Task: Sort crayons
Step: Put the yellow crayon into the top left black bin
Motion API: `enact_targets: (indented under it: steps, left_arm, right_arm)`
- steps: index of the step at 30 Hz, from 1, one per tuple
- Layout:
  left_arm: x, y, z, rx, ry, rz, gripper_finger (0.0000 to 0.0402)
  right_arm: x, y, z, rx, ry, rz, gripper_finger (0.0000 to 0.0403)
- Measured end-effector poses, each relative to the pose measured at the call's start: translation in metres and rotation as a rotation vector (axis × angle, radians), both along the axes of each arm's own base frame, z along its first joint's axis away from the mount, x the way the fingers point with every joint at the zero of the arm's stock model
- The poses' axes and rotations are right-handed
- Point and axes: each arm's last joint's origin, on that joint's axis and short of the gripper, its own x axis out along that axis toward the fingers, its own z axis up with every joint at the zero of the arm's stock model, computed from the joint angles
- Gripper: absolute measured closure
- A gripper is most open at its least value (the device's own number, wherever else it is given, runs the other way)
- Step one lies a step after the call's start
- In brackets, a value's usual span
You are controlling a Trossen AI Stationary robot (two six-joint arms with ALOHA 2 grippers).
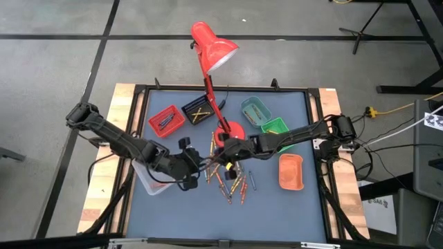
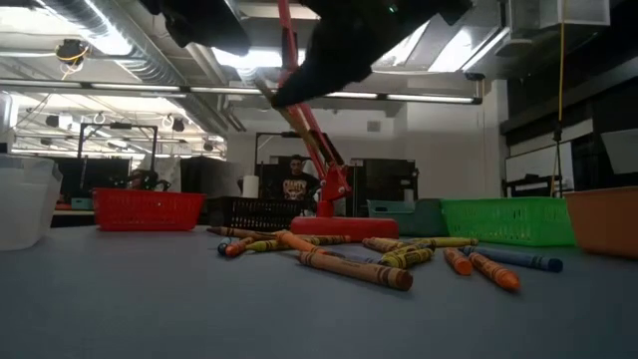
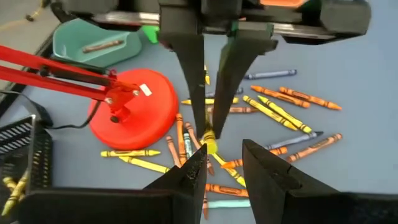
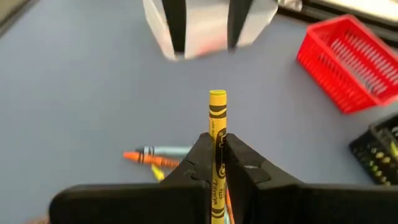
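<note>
Item 1, right gripper (image 4: 216,163): clenched on one yellow crayon (image 4: 217,124), which stands out past the fingertips; centre of wrist frame. In high view the gripper (image 1: 223,153) sits at frame centre, just below the lamp base.

Item 2, left gripper (image 3: 224,165): fingers apart, nothing between them, lower centre of its wrist frame, pointed at the right gripper's tips and the yellow crayon (image 3: 210,144). In high view (image 1: 196,164), left of centre, close to the right gripper.

Item 3, crayons (image 1: 232,181): loose scatter on the blue-grey table (image 1: 277,207), centre to lower centre of high view, mostly orange and yellow, some blue-grey. Low view shows them lying flat (image 2: 379,261) across mid-frame.

Item 4, red desk lamp (image 1: 213,52): head at upper centre, round base (image 1: 232,130) at centre, beside the crayon scatter.

Item 5, trays, high view:
- red tray (image 1: 166,120), upper left of centre, w/ dark sticks inside.
- black tray (image 1: 197,111), right beside the red one, w/ yellow sticks.
- teal tray (image 1: 255,109), upper right of centre.
- green tray (image 1: 275,126), just below the teal.
- orange tray (image 1: 291,171), right of centre.
- clear tray (image 1: 149,178), left, partly under the left arm.

Item 6, person (image 2: 295,180): far background of low view, behind the table.
</note>
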Motion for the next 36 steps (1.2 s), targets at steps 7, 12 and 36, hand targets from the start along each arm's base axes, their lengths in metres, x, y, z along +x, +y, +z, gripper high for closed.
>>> enact_targets:
  steps: [7, 12, 36]
  left_arm:
    - [0.0025, 0.0067, 0.0000, -0.001, 0.001, 0.024, 0.0316]
    - [0.0034, 0.0093, 0.0001, -0.001, 0.001, 0.034, 0.0316]
    - [0.0031, 0.0094, -0.0002, 0.000, 0.005, 0.032, 0.0397]
  right_arm:
    - [0.0039, 0.0006, 0.0057, 0.011, -0.070, 0.000, 0.0384]
    - [0.0051, 0.0008, 0.0077, 0.014, -0.094, 0.000, 0.0384]
    - [0.0049, 0.0007, 0.0080, 0.014, -0.094, -0.001, 0.0384]
